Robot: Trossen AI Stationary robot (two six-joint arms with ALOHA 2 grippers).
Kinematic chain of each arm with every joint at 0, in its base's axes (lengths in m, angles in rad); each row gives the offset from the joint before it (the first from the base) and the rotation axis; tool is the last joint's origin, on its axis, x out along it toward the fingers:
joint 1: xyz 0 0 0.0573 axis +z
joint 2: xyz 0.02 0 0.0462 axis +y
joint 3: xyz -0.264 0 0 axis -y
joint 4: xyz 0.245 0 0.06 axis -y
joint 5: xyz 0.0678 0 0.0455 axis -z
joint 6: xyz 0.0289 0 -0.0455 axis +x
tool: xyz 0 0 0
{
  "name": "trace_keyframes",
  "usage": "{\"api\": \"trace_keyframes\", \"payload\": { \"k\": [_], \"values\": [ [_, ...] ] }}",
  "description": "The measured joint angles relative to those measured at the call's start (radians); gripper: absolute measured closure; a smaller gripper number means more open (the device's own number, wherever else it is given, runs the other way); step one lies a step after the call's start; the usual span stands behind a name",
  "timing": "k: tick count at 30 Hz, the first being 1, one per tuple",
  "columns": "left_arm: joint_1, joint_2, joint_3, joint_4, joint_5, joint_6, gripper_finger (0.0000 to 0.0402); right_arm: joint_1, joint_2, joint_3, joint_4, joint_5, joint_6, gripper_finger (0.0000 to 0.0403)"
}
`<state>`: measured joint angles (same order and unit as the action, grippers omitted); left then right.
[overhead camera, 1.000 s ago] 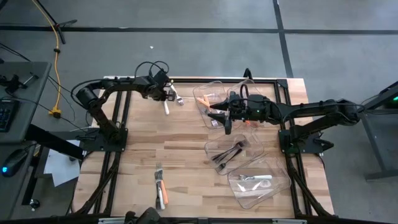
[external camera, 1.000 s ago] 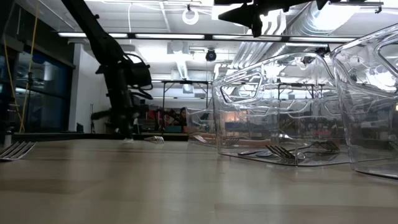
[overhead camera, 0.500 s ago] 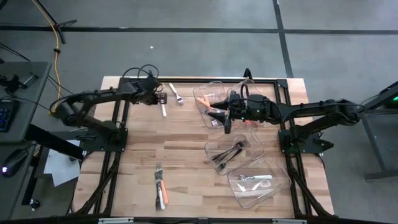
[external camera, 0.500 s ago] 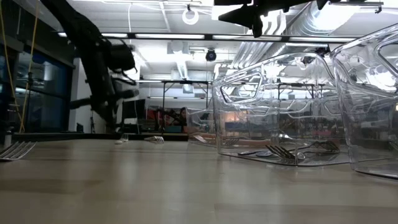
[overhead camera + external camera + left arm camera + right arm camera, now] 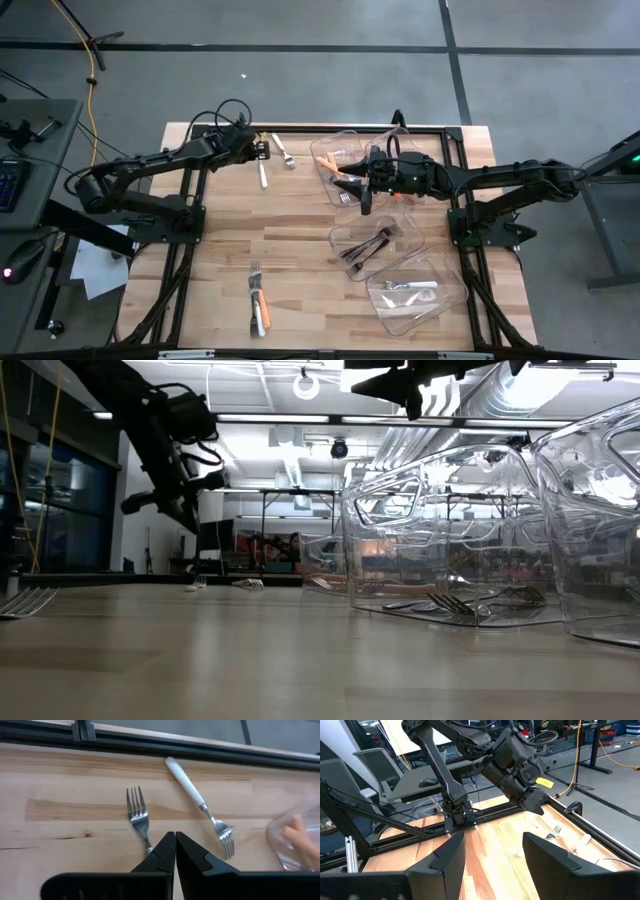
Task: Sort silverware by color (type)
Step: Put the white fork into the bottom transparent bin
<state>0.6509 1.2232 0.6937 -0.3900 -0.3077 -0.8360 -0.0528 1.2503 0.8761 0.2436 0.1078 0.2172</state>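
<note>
Jaws of our left gripper (image 5: 175, 839) were clenched together with nothing between them, raised above the surface (image 5: 300, 215) near its far edge. Just ahead of their tips lay a white-handled fork (image 5: 138, 817), tines pointing away, and beside it to one side another white-handled fork (image 5: 200, 806) lay slanted; neither touched the jaws. Jaws of our right gripper (image 5: 492, 852) stood released and wide apart, empty, held over the clear bin (image 5: 345, 150) that contained orange-handled pieces (image 5: 330, 163). Nearer than those jaws, a second bin (image 5: 375, 245) held dark silverware (image 5: 368, 246), and a third bin (image 5: 415, 293) held white-handled silverware (image 5: 410, 286). Well apart from both jaws, near the front edge, lay a fork and orange- and white-handled pieces (image 5: 258, 305).
</note>
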Motion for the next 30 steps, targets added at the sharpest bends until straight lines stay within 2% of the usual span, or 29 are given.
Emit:
{"api": "trace_keyframes", "payload": {
  "k": [8,21,30],
  "values": [
    [-0.014,0.013,0.0,0.0,-0.095,-0.009,0.0361,0.0,0.0,0.0,0.0,0.0,0.0,0.022],
    [-0.017,0.014,0.0,-0.001,-0.108,-0.013,0.0257,0.0,0.0,0.0,0.0,-0.001,0.002,0.022],
    [-0.017,0.013,0.0,0.022,-0.097,-0.021,0.0238,0.0,0.0,0.0,0.0,-0.001,0.002,0.022]
  ]
}}
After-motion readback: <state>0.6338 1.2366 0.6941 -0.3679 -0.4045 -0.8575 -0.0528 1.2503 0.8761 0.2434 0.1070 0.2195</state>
